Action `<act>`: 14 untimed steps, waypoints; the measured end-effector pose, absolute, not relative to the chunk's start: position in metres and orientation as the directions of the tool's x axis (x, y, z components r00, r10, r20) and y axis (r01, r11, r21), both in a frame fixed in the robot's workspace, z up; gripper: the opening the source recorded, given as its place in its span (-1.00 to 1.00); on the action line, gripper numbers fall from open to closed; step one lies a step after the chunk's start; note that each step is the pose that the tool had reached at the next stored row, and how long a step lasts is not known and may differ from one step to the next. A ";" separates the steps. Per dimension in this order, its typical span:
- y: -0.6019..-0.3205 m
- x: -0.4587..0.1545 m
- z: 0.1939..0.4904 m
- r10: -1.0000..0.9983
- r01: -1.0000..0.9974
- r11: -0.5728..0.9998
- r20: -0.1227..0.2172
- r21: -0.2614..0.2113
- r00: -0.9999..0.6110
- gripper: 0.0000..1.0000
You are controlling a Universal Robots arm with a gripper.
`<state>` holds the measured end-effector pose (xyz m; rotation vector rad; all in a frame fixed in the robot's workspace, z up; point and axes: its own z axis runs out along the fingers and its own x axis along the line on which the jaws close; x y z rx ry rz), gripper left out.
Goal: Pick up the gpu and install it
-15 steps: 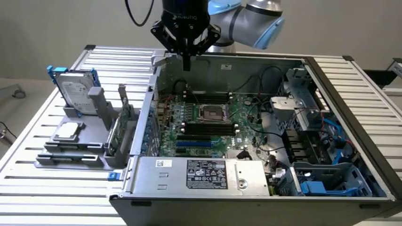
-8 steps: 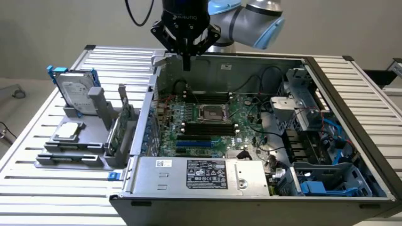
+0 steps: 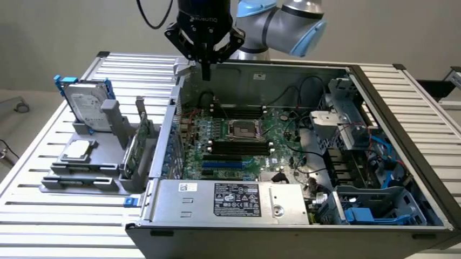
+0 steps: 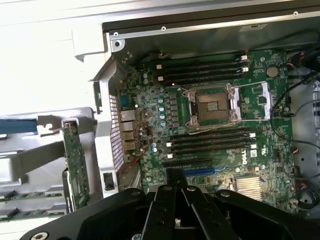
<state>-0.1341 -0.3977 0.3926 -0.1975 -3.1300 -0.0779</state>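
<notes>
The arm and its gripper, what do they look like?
The arm is silver-grey tubing with light blue joint caps. The gripper is black, with white Robotiq lettering on its body and jointed linkage bars. A thin black cable loops beside it.

Parts tally
One computer case (image 3: pixel 288 243), one motherboard (image 3: pixel 277 127), one CPU socket (image 3: pixel 240 129), one gpu (image 3: pixel 135 148), one blue-framed hard drive (image 3: pixel 88 108).

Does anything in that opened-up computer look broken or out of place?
Nothing looks broken or spilled. The computer case lies open with its motherboard exposed, and the processor socket is bare. The gpu stands upright in a grey rack outside the case, near the hard drive, all tidy.
</notes>
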 end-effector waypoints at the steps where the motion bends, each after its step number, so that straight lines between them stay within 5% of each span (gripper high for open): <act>1: -0.397 -0.137 0.393 0.125 0.126 0.991 0.016 0.050 -0.992 -0.79; 14: -0.396 -0.191 0.381 0.125 0.127 0.991 0.041 0.049 -0.991 -0.79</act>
